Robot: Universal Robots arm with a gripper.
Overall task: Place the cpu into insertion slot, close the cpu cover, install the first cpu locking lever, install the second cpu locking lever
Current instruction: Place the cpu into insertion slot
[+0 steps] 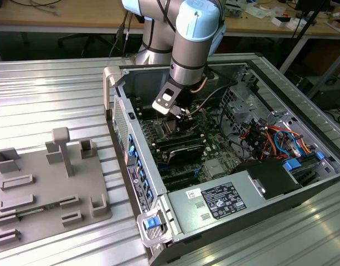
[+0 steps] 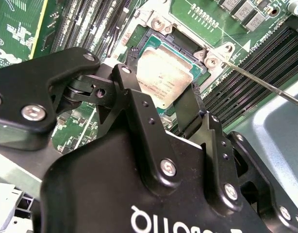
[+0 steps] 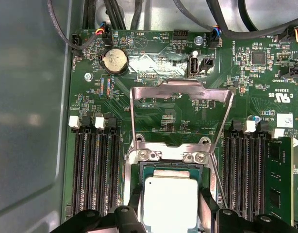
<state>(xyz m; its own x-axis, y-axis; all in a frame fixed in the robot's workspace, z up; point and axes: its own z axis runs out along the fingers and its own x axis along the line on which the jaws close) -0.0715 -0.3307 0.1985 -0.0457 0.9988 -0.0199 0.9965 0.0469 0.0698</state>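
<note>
In the exterior view, a grey fixture tray (image 1: pixel 48 191) lies at the left. To its right is the open computer case (image 1: pixel 131 149), with the gripper (image 1: pixel 178 114) lowered inside. In both wrist views its fingers (image 2: pixel 124 80) clasp the cpu (image 3: pixel 169 201) at the insertion slot (image 2: pixel 180 46), and the cpu cover (image 3: pixel 180 92) is swung open.

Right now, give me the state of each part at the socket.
cpu, lying flat at the slot; whether it is fully seated is unclear.
slot, uncovered.
cover, open, tilted back.
lever, unlatched, sticking out.
gripper, low over the cpu.
</note>
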